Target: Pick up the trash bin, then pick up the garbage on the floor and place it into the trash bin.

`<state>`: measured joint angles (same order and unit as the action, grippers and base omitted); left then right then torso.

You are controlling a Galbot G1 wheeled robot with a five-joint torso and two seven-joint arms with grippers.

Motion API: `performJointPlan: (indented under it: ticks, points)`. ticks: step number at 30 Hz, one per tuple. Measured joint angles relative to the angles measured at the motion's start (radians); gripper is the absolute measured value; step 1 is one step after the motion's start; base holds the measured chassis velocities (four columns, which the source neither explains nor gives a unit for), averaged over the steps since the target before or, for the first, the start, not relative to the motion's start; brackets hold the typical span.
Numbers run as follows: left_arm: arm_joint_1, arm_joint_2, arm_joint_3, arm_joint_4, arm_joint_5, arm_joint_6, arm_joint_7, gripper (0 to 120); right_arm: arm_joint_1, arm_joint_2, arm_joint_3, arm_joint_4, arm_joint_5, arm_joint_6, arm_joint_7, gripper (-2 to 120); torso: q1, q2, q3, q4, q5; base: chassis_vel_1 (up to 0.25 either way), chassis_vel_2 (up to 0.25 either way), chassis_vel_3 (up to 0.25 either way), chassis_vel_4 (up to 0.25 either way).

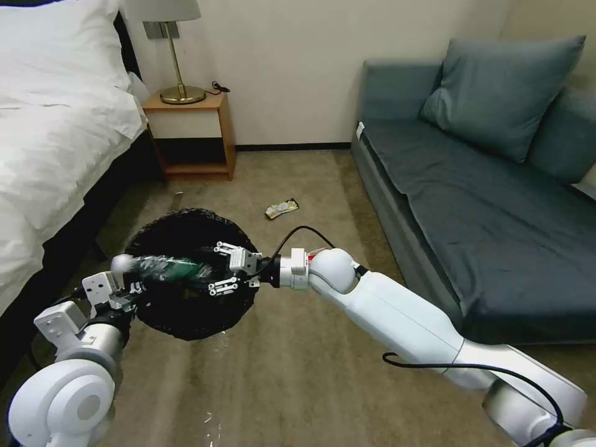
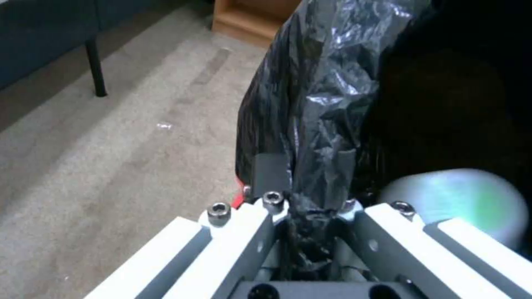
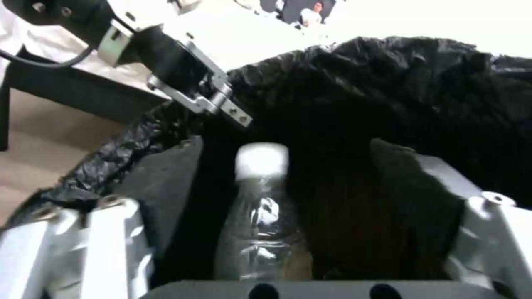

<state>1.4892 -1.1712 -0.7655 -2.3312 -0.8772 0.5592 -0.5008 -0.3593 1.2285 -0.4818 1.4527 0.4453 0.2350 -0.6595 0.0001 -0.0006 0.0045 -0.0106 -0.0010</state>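
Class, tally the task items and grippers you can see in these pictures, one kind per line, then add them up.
Trash bin: 1
Bottle: 1
Wrapper on the carpet: 1
Grippers: 2, left gripper and right gripper
Total: 5

glossy white arm shells with rounded joints, black cable (image 1: 472,367) looping along right arm, silver-white linkage fingers (image 1: 231,251) with dark pads, hex socket screws (image 2: 219,209) on white finger links
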Motion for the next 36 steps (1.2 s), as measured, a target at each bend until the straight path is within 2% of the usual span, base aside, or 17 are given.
performJointPlan:
  ticks: [3, 5, 9, 11, 14, 16, 17, 18, 19, 20, 22, 23, 24, 25, 27, 29, 36]
  points:
    - [-0.001, 0.0, 0.0, 0.0, -0.001, 0.001, -0.001, 0, 0.001, -0.002, -0.001, -0.001, 0.002, 0.002, 0.002, 89, 0.0, 0.0, 0.0, 0.0, -0.0001, 0.0, 0.0, 0.0, 0.0]
    - [-0.001, 0.003, 0.001, 0.002, -0.003, 0.001, -0.002, 0, 0.003, -0.011, 0.009, 0.0, 0.013, 0.011, 0.004, 99, 0.0, 0.0, 0.0, 0.0004, 0.0, 0.0, 0.0, 0.0, 0.0]
    - [-0.003, 0.007, -0.003, 0.011, -0.006, 0.001, -0.005, 0, 0.006, -0.04, 0.037, 0.037, 0.048, 0.013, -0.015, 100, 0.0, 0.0, 0.0, 0.0005, 0.0001, 0.0, 0.0, 0.0, 0.0]
    - [-0.013, 0.019, -0.018, 0.031, -0.018, 0.002, -0.011, 0, 0.016, -0.117, 0.085, 0.147, 0.13, 0.006, -0.044, 100, 0.0, 0.0, 0.0, 0.0002, 0.0002, 0.0, 0.0, 0.0, 0.0]
    - [-0.021, 0.026, -0.025, 0.044, -0.02, 0.002, -0.008, 0, 0.014, -0.16, 0.123, 0.213, 0.166, -0.008, -0.025, 100, 0.0, 0.0, 0.0, -0.0002, -0.0002, 0.0, 0.0, 0.0, 0.0]
    - [-0.03, 0.038, -0.039, 0.058, -0.021, 0.001, 0.0, 0, -0.023, -0.212, 0.21, 0.306, 0.197, -0.034, 0.099, 100, 0.0, 0.0, 0.0, 0.0001, -0.0001, 0.0, 0.0, 0.0, 0.0]
    - [-0.03, 0.038, -0.039, 0.058, -0.021, 0.001, 0.0, 0, -0.023, -0.212, 0.21, 0.306, 0.197, -0.034, 0.099, 100, 0.0, 0.0, 0.0, 0.0001, -0.0001, 0.0, 0.0, 0.0, 0.0]
    - [-0.031, 0.042, -0.047, 0.059, -0.027, 0.0, 0.002, 0, -0.055, -0.23, 0.26, 0.34, 0.201, -0.056, 0.208, 100, 0.0, 0.0, 0.0, 0.0001, 0.0001, 0.0, 0.0, 0.0, 0.0]
    - [-0.03, 0.044, -0.053, 0.059, -0.031, 0.0, 0.002, 0, -0.072, -0.236, 0.286, 0.354, 0.203, -0.067, 0.269, 100, 0.0, 0.0, 0.0, 0.0, 0.0002, 0.0, 0.0, 0.0, 0.0]
    - [-0.03, 0.044, -0.053, 0.059, -0.031, 0.0, 0.002, 0, -0.072, -0.236, 0.286, 0.354, 0.203, -0.067, 0.269, 100, 0.0, 0.0, 0.0, 0.0, 0.0002, 0.0, 0.0, 0.0, 0.0]
    - [-0.02, 0.05, -0.079, 0.056, -0.048, 0.004, 0.0, 0, -0.177, -0.247, 0.447, 0.389, 0.235, -0.137, 0.569, 100, 0.0, 0.0, 0.0, 0.0001, 0.0002, 0.0, 0.0, 0.0, 0.0]
    - [-0.02, 0.05, -0.079, 0.056, -0.048, 0.004, 0.0, 0, -0.177, -0.247, 0.447, 0.389, 0.235, -0.137, 0.569, 100, 0.0, 0.0, 0.0, 0.0001, 0.0002, 0.0, 0.0, 0.0, 0.0]
    - [-0.017, 0.05, -0.089, 0.052, -0.059, 0.008, -0.003, 0, -0.223, -0.245, 0.51, 0.397, 0.233, -0.162, 0.647, 100, 0.0, 0.0, 0.0, 0.0006, 0.0001, 0.0, 0.0, 0.0, 0.0]
    - [-0.014, 0.051, -0.099, 0.049, -0.066, 0.013, -0.006, 0, -0.275, -0.24, 0.572, 0.409, 0.211, -0.187, 0.7, 100, 0.0, 0.0, 0.0, 0.0, 0.0003, 0.0, 0.0, 0.0, 0.0]
    - [-0.011, 0.051, -0.106, 0.048, -0.07, 0.015, -0.011, 0, -0.325, -0.236, 0.616, 0.421, 0.19, -0.196, 0.728, 100, 0.0, 0.0, 0.0, 0.0002, 0.0002, 0.0, 0.0, 0.0, 0.0]
    - [-0.003, 0.051, -0.119, 0.049, -0.079, 0.026, -0.032, 0, -0.474, -0.228, 0.684, 0.442, 0.136, -0.185, 0.759, 100, 0.0, 0.0, 0.0, -0.0001, 0.0003, 0.0, 0.0, 0.0, 0.0]
    - [0.001, 0.046, -0.145, 0.058, -0.095, 0.036, -0.049, 0, -0.68, -0.196, 0.723, 0.447, 0.03, -0.129, 0.743, 100, 0.0, 0.0, 0.0, 0.0, 0.0001, 0.0, 0.0, 0.0, 0.0]
